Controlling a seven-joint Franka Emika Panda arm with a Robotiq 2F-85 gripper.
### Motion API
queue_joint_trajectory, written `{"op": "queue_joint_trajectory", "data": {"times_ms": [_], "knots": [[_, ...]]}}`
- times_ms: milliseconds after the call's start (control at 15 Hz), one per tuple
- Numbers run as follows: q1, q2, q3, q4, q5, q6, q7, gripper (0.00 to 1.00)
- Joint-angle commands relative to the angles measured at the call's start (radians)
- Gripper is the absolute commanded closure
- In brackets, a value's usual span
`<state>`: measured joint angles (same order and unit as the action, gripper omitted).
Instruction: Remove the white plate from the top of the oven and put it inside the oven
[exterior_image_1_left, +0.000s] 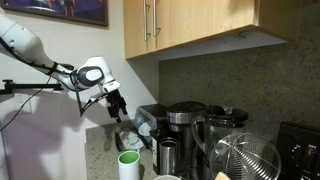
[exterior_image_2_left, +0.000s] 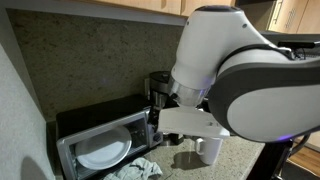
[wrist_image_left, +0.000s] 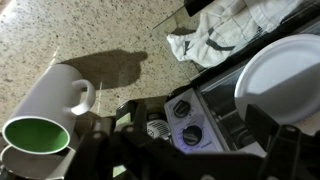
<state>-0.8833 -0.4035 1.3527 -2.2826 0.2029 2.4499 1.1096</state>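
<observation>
- Apparently idle, the claw (exterior_image_1_left: 116, 105) hangs from the white arm (exterior_image_1_left: 40, 55) in an exterior view. It is above a green-and-white cup (exterior_image_1_left: 128, 165) and short of the black-and-steel coffee maker (exterior_image_1_left: 184, 125). It is too small here to tell how its jaws stand.
- Low in an exterior view sits the boxy grey-and-silver oven (exterior_image_2_left: 100, 125). The white plate (exterior_image_2_left: 103, 152), smooth, round and shallow, is framed in its front, standing upright in the cavity and not on the roof. The door is swung open. A crumpled cloth (exterior_image_2_left: 135, 170) lies just before the oven.
- Wrist view: the claw's dark fingers (wrist_image_left: 275, 135) stand spread and released, with nothing between them. That fits a plate already resting inside, beside the oven's two round knobs (wrist_image_left: 185, 122). The table (wrist_image_left: 90, 30) is speckled stone, and the cup looks glossy.
</observation>
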Motion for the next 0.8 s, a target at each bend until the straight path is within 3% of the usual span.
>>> {"op": "queue_joint_trajectory", "data": {"times_ms": [0,200,733], "knots": [[0.074,0.052,-0.071,-0.005,-0.081,0.000,0.039,0.00],[0.135,0.077,-0.134,-0.005,-0.109,-0.006,0.043,0.00],[0.136,0.083,-0.133,-0.004,-0.110,-0.008,0.044,0.00]]}}
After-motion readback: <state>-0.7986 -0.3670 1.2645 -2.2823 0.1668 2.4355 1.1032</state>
